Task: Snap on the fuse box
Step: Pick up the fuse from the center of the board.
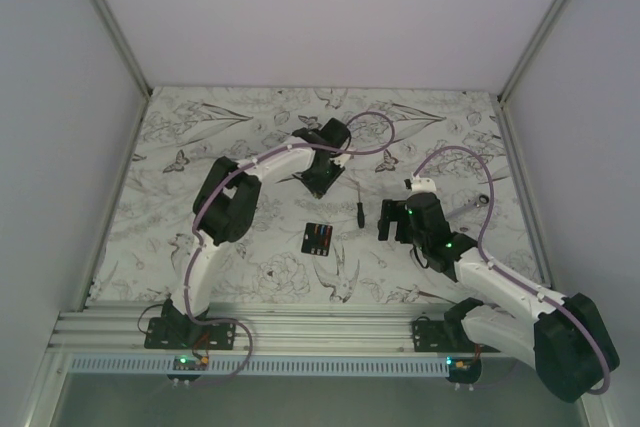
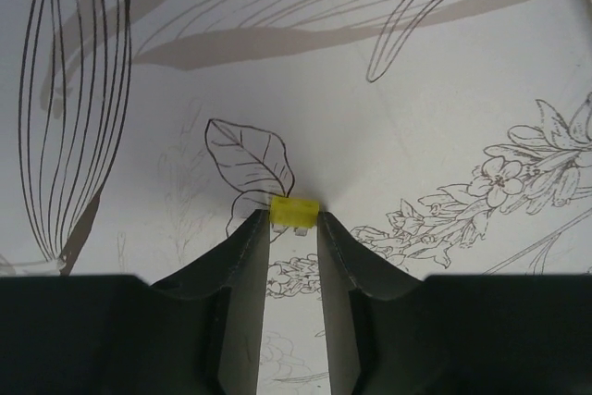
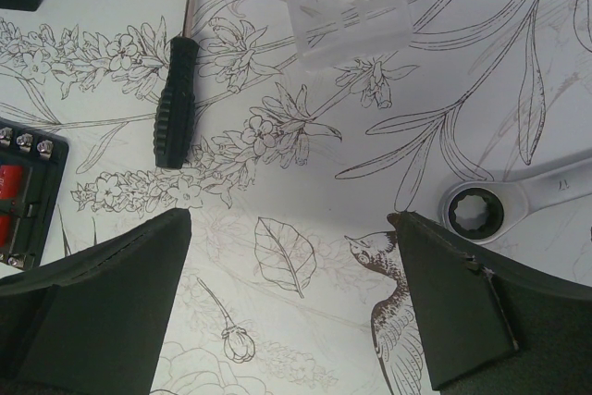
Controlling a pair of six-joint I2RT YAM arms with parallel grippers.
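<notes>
The fuse box (image 1: 318, 238) lies flat on the flower-printed mat in the middle of the table, its red and blue fuses showing. In the right wrist view only its edge (image 3: 23, 193) shows at the far left. My left gripper (image 1: 315, 187) hovers beyond the box, shut on a small yellow fuse (image 2: 294, 211) that is pinched at the fingertips of the left gripper (image 2: 294, 216). My right gripper (image 1: 390, 219) stands to the right of the box. Nothing lies between the wide-open fingers of the right gripper (image 3: 289, 219), only bare mat below them.
A black-handled screwdriver (image 1: 358, 205) (image 3: 174, 104) lies between the two grippers. A clear plastic cover (image 3: 347, 6) sits beyond it. A silver ratchet wrench (image 1: 482, 201) (image 3: 499, 203) lies to the right. White walls enclose the mat on three sides.
</notes>
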